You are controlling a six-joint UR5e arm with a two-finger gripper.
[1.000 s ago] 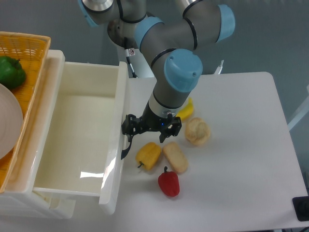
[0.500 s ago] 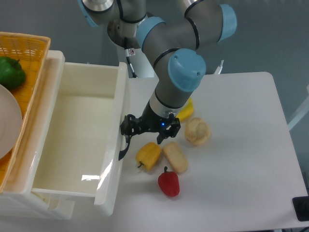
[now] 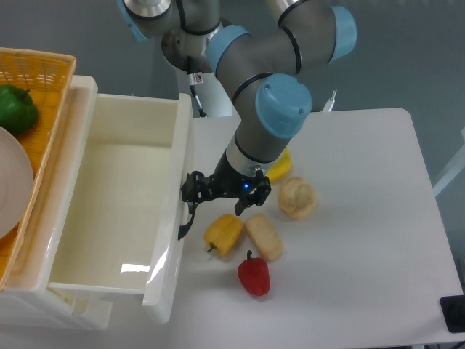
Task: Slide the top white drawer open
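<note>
Orange wicker basket (image 3: 43,80) sitting at far left on cabinet top, holding green pepper (image 3: 17,106) and part of white plate (image 3: 13,182). Top white drawer (image 3: 109,211) standing pulled well out beside it, deep tray showing bare. Gripper (image 3: 195,195) reaching at drawer front, fingers at curved black handle (image 3: 187,222); jaws wide open. Yellow pepper (image 3: 224,234), bread roll (image 3: 264,237), red pepper (image 3: 253,275), round bun (image 3: 297,197) lying on white table (image 3: 363,218); banana (image 3: 279,166) peeking behind arm.
</note>
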